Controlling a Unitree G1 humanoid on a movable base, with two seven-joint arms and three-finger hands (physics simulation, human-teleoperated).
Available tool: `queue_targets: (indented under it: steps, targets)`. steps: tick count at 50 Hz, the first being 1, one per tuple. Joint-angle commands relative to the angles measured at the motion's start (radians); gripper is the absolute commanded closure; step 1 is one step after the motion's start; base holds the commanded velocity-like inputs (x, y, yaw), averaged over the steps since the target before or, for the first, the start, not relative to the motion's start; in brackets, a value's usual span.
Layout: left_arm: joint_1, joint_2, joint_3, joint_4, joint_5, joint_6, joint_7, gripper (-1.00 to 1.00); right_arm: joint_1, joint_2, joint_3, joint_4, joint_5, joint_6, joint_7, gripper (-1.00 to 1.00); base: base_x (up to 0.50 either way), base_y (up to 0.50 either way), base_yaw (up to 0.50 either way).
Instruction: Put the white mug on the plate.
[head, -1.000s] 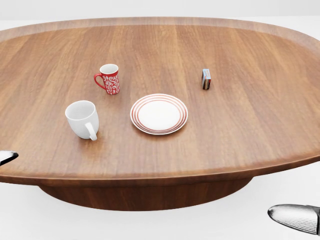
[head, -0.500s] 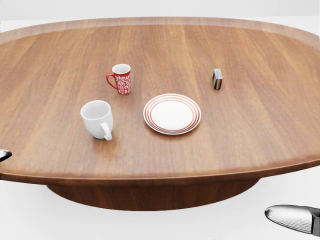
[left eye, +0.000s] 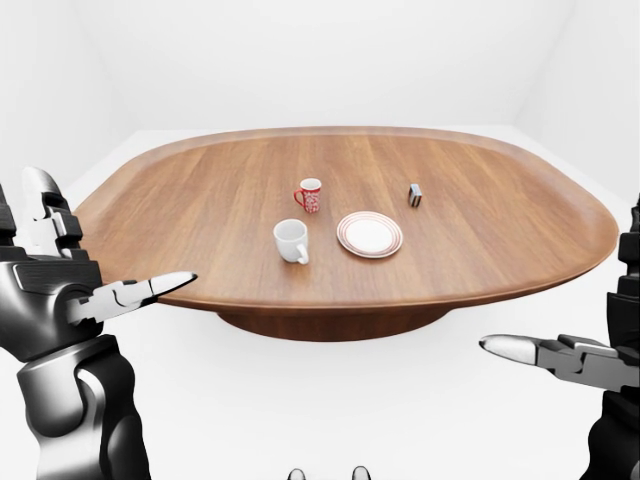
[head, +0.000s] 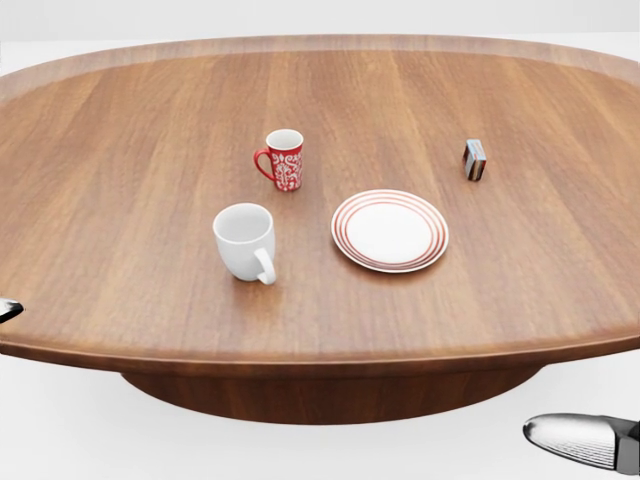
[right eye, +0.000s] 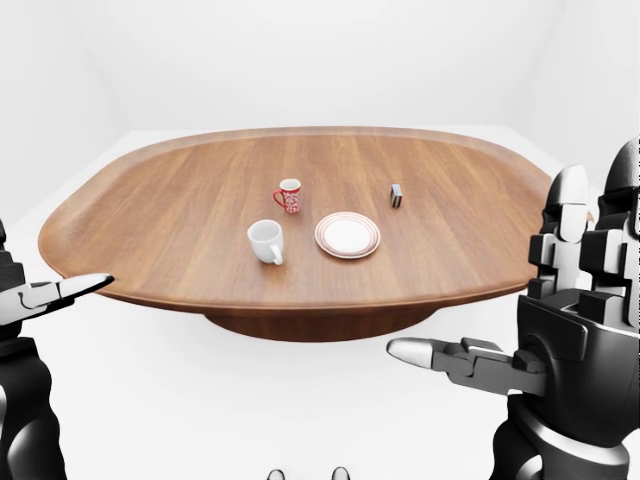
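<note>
The white mug (head: 245, 240) stands upright on the wooden table (head: 120, 150), its handle turned toward the bottom right of the head view. To its right lies the white plate (head: 390, 230) with red rings, with nothing on it. Both hands hang below the table's near rim, well apart from the mug. My left hand (left eye: 95, 262) is at the left of the left-eye view, fingers spread and open. My right hand (right eye: 500, 300) is at the right of the right-eye view, also open and holding nothing.
A red patterned mug (head: 284, 159) stands just above the white mug in the head view. A small box (head: 475, 159) sits up and to the right of the plate. The oval table has a raised rim and a dark central pedestal (left eye: 330, 322).
The whole head view has shifted: mug, plate, red mug and box all slid rightward together, so the camera has moved left. Nothing on the table moved relative to the rest.
</note>
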Motion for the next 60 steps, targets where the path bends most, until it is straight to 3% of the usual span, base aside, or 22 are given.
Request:
queue_targets:
  steps: [1, 16, 60]
  targets:
    - [-0.011, -0.01, -0.015, 0.07, 0.003, 0.0, 0.001, -1.0, -0.025, 0.017, 0.044, 0.112, 0.013, 0.0, 0.019, -1.0, 0.06, 0.27, 0.0]
    - [-0.008, -0.012, -0.016, 0.069, 0.004, 0.0, 0.0, -1.0, -0.018, 0.022, 0.062, 0.129, 0.009, 0.0, 0.024, -1.0, 0.08, 0.25, 0.0]
    - [-0.006, -0.014, -0.018, 0.062, 0.006, 0.0, -0.002, -1.0, -0.014, 0.022, 0.064, 0.121, 0.018, 0.0, 0.026, -1.0, 0.31, 0.0, 0.0]
